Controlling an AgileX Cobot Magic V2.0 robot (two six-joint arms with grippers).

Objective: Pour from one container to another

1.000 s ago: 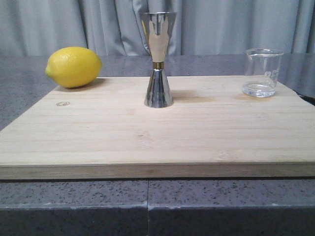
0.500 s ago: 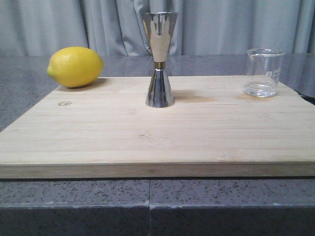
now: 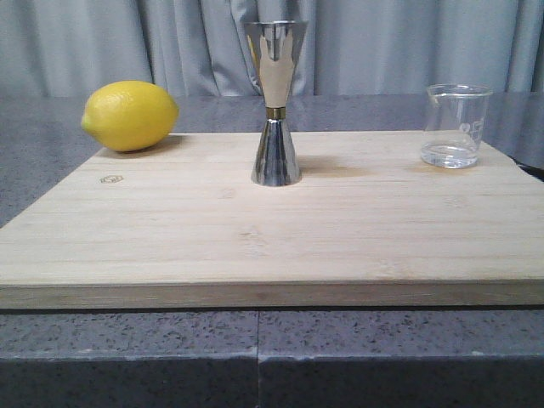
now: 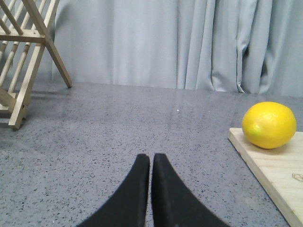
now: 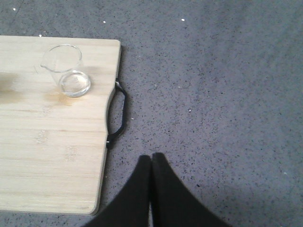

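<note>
Where front view misses it — rack (image 4: pixel 23 61) beside lemon (image 4: pixel 269 125)

A jigger (image 3: pixel 274 102) stood upright at the middle of a cutting board (image 3: pixel 255 238) on the counter (image 3: pixel 127 348), with a lemon (image 3: pixel 129 116) at the board's far left corner and a beaker (image 3: pixel 455 126) near its far right edge.

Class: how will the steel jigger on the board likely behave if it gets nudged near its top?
The jigger is tall, with a narrow waist and small base, so it probably tips easily. Its mirror-polished surface looks slippery to grip. Being steel, it likely stays rigid and would not crack like the glass beaker.
</note>
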